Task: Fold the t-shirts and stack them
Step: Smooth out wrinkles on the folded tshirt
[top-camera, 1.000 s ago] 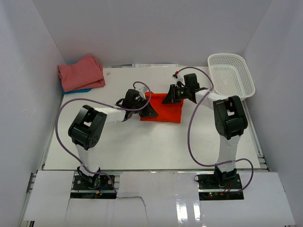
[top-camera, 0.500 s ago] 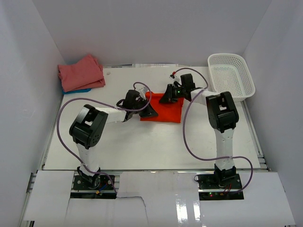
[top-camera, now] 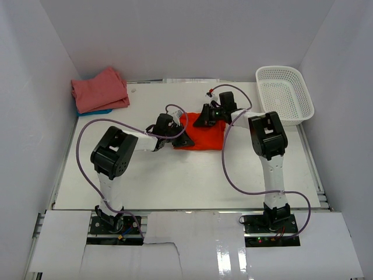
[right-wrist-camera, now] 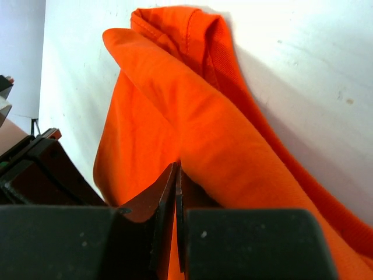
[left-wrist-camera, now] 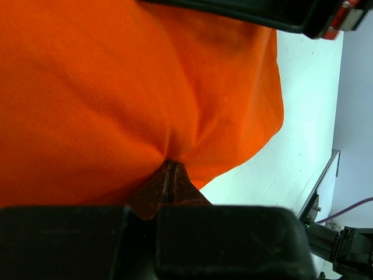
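Note:
The bright orange-red t-shirt (top-camera: 204, 135) lies folded in the middle of the table. My left gripper (top-camera: 182, 140) is at its near left corner, shut on a pinch of the cloth (left-wrist-camera: 175, 157). At the far edge, my right gripper (top-camera: 201, 121) is shut on the orange-red cloth (right-wrist-camera: 180, 169), which bunches up around the fingers. A muted salmon-pink t-shirt (top-camera: 100, 89) lies folded at the back left, on top of a blue t-shirt (top-camera: 99, 111) of which only an edge shows.
A white mesh basket (top-camera: 284, 93) stands at the back right corner. White walls enclose the table on three sides. Purple cables loop from both arms over the white tabletop (top-camera: 175, 181).
Both grippers have stayed shut on the orange-red cloth. The right arm swung left and the shirt's patch on the table has stayed about as wide.

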You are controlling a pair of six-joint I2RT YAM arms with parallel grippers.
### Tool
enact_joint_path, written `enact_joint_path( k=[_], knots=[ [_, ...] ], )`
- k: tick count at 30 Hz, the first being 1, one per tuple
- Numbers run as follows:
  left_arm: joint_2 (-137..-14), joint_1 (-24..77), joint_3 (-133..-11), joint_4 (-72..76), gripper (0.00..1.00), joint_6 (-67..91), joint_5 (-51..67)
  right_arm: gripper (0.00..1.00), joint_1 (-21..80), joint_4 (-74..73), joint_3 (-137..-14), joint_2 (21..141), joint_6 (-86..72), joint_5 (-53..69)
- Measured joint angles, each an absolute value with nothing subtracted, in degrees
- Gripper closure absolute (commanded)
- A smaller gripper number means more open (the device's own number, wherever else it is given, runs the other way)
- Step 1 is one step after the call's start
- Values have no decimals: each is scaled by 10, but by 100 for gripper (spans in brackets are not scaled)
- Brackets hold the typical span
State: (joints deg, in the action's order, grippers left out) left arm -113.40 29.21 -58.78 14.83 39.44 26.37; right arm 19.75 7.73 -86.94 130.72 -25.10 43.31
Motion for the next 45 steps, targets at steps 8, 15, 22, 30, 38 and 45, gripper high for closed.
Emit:
enact_joint_path(
  k=[8, 15, 22, 30, 38, 45],
  knots=[
    [-1140, 292, -587, 165, 100, 394, 264, 92, 197, 79, -935, 1359, -251, 437],
    [-1139, 293, -575, 184, 100, 394, 264, 91, 187, 76, -1001, 1405, -258, 446],
    [-1133, 294, -559, 196, 100, 394, 263, 89, 162, 38, -1107, 1445, -240, 417],
    [-1112, 297, -539, 183, 100, 394, 261, 90, 117, -34, -1219, 1459, -214, 399],
    [-1082, 298, -545, 128, 100, 396, 255, 89, 135, -81, -1042, 1292, -177, 399],
    [-1017, 300, -612, 61, 100, 399, 238, 88, 161, -76, -826, 1090, -174, 403]
  ],
)
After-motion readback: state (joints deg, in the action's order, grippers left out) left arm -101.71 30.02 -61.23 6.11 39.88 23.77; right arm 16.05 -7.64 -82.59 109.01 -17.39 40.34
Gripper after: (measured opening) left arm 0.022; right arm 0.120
